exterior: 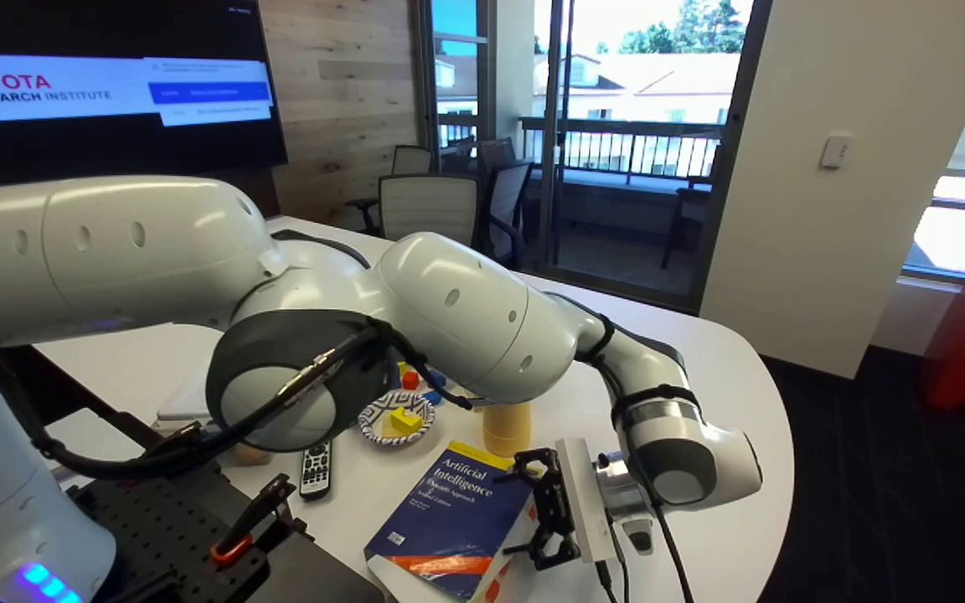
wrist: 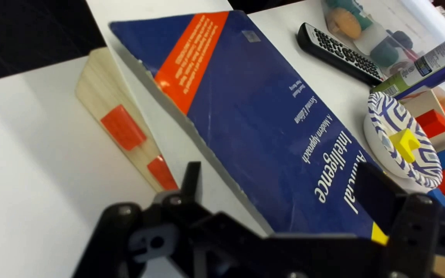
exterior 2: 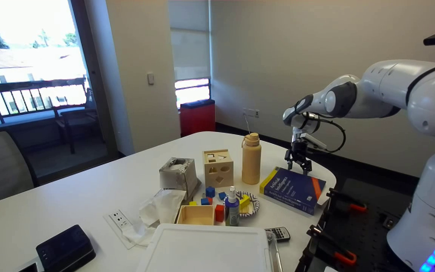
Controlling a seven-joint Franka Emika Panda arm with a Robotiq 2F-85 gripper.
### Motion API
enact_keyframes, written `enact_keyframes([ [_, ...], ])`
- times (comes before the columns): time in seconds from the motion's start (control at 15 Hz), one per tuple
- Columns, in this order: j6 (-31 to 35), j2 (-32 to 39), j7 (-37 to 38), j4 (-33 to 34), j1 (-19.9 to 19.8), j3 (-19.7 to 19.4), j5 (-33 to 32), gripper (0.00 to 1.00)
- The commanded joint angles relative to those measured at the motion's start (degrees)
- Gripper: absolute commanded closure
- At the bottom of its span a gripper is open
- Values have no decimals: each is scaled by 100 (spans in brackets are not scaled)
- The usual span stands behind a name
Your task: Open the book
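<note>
My claw (wrist: pixel 278 170), spread wide, hung by the page side of the closed blue book (exterior: pixel 453 512) — lining up, I judged, its cover (wrist: pixel 257 104) needing lifting next.

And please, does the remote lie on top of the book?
No, in the wrist view the remote lies beside the book, with a strip of table between them.
</note>
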Motion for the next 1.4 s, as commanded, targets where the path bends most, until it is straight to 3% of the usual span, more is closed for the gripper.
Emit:
enact_keyframes([
  [0.0,-160,0,133,63,17,90,-65,0],
  [0.73,-1439,-35,112,342,125,342,22,0],
  [1.33,-2596,-562,84,-62,164,547,178,0],
])
